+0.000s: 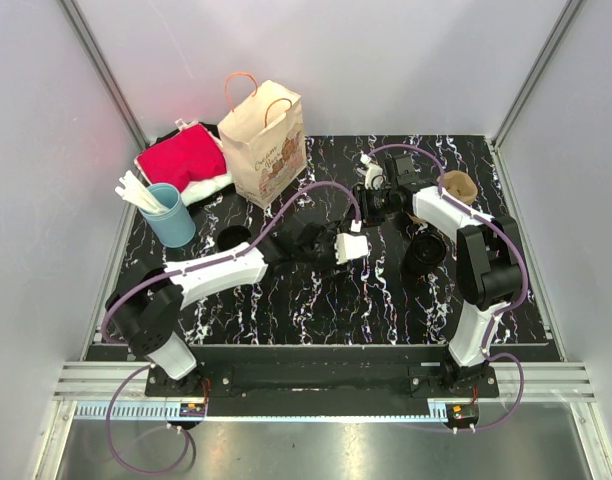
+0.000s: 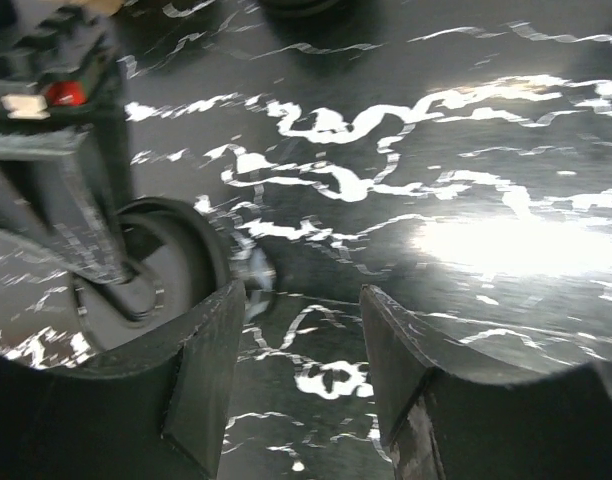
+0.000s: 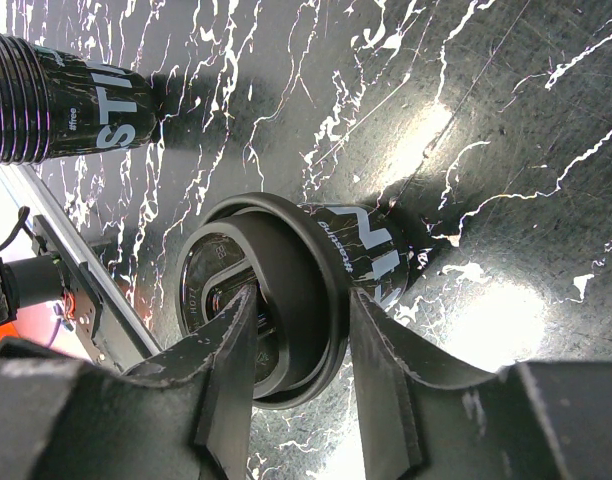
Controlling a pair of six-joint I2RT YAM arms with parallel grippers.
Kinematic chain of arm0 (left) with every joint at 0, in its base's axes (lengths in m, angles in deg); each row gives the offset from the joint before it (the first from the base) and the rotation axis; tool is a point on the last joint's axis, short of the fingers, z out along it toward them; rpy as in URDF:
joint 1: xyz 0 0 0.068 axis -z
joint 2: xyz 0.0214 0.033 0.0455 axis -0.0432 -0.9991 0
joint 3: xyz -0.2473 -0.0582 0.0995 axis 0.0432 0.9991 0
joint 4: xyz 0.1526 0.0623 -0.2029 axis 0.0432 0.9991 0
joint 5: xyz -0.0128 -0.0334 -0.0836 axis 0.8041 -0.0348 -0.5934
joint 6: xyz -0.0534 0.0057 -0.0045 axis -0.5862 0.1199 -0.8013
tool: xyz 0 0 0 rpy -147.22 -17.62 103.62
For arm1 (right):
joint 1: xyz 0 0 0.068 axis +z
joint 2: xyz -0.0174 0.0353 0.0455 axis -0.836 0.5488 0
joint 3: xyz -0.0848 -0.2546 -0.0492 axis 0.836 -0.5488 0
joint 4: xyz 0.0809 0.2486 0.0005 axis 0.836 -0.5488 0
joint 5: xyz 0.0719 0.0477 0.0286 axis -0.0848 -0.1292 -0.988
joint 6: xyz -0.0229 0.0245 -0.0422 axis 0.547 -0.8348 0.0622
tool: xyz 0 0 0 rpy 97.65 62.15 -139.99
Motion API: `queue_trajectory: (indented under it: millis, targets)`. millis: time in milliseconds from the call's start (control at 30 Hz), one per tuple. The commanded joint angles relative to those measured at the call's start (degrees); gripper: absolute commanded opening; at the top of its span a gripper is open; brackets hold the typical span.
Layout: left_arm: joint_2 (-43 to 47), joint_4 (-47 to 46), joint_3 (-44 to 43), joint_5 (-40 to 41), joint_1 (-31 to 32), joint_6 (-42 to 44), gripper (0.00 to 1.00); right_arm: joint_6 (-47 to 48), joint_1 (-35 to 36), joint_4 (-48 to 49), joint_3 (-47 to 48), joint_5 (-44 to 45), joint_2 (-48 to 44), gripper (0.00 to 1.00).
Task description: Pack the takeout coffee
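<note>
A black takeout coffee cup point(image 3: 371, 250) stands on the marbled table with a black lid point(image 3: 276, 300) on top. My right gripper point(image 3: 301, 345) is part open around the lid's rim, one finger in its recess and the other against the outer rim. In the top view the right gripper point(image 1: 384, 208) sits mid-table. My left gripper point(image 2: 298, 350) is open just beside the cup, nothing between its fingers, and the lid point(image 2: 171, 270) shows off its left finger. From above, the left gripper point(image 1: 374, 240) lies just in front of the right one. A kraft paper bag point(image 1: 266, 140) stands upright at the back.
A stack of black cups point(image 3: 66, 95) lies off to one side. Another black cup point(image 1: 423, 252) and a brown sleeve point(image 1: 456, 187) are at the right. A blue cup with white sticks point(image 1: 171, 215), a red cloth point(image 1: 181, 160) and a black round thing point(image 1: 231, 238) are at the left.
</note>
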Motion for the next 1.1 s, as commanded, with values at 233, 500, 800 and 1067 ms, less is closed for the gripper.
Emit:
queue_trajectory:
  millis: [233,500,800,1067]
  targets:
    - [-4.51,-4.75,-3.01,8.43,1.04,2.11,0.55,3.05,0.96,-3.69,-2.6,6.27,1.19,0.44]
    - [-6.36,-6.42,-1.52,10.54,3.14,2.29,0.54,3.14,0.96,-3.69,-2.95,6.35,1.54,0.44]
    - [-9.87,-6.78,0.68,16.25,5.35,2.82,0.48,3.14,0.87,-3.78,-3.83,6.97,1.9,0.42]
    - [-13.12,-4.93,0.86,18.98,5.87,2.64,0.45,3.58,0.96,-3.78,-5.14,7.85,1.37,0.41]
